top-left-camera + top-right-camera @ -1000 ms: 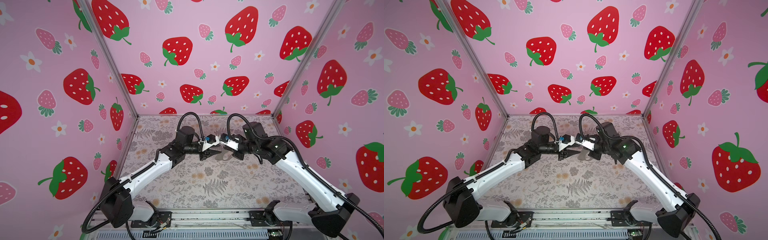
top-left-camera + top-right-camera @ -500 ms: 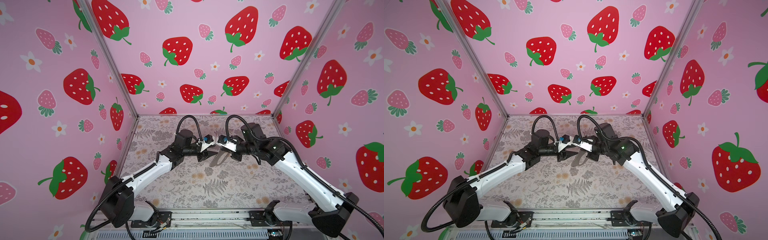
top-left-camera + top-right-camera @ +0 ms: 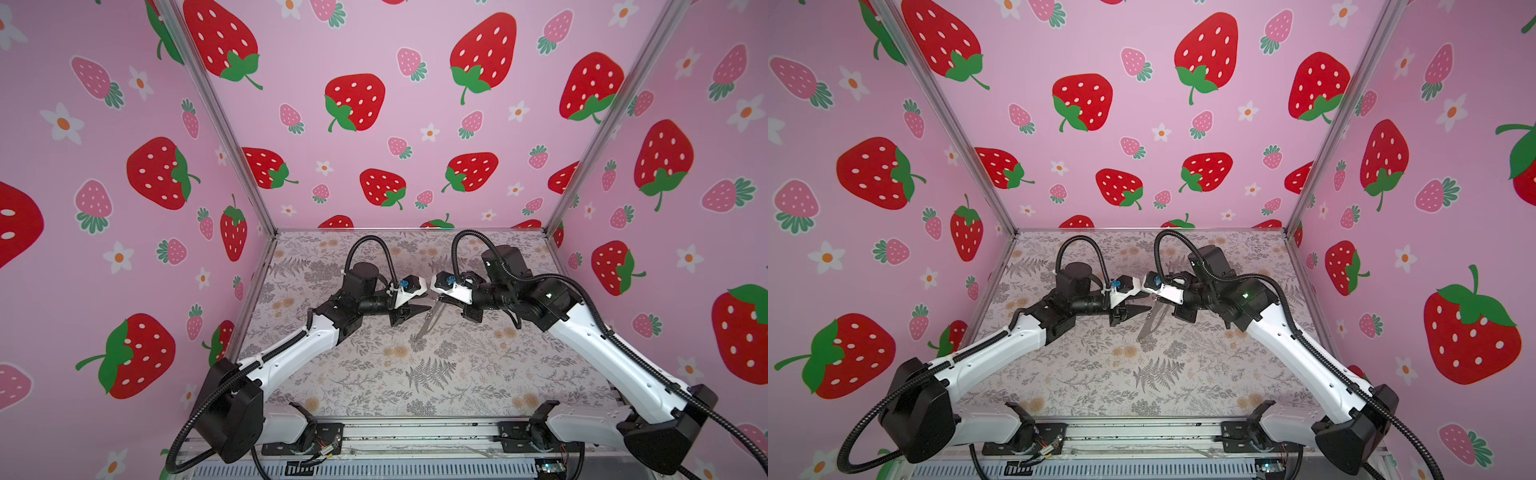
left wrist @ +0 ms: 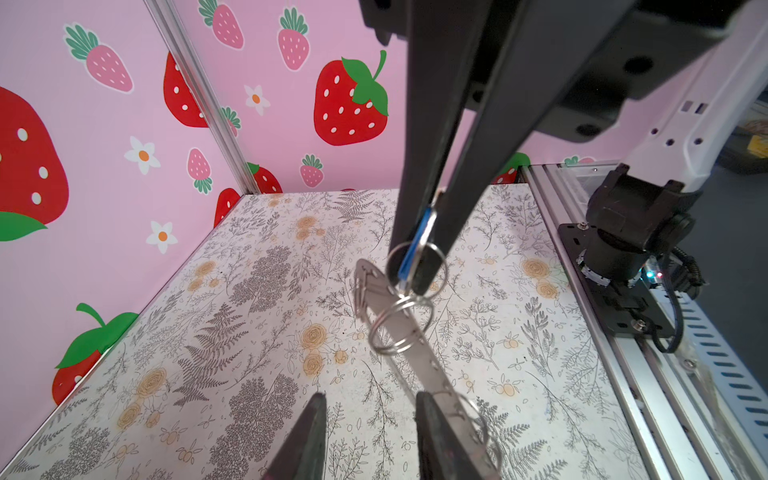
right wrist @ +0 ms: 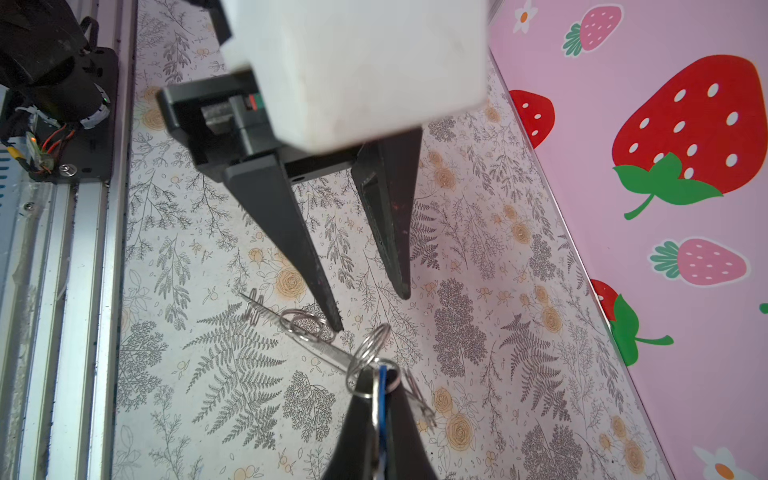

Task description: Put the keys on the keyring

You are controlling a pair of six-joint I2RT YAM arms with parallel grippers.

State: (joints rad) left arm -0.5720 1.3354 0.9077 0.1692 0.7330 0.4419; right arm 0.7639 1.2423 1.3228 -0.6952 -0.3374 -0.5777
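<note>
1. Top views: keyring [image 3: 428, 320] dangles mid-frame from right jaws, which are clamped shut. Left jaws are parted and empty, just left of it.
2. Left wrist: right jaws pinch keys [image 4: 417, 243] by the blue tag, centre frame. Keyring slants toward lower right.
3. Right wrist: one left jaw tip sits beside keyring [image 5: 302, 325], centre frame.
4. I reckon it's light and floppy with slick rings. I'd grab the keyring flat, mid-length.

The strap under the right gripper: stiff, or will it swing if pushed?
Probably swings: the strap hangs from the blue tag in the right gripper. It looks straight, so perhaps fairly stiff. Its loose rings likely shift.
</note>
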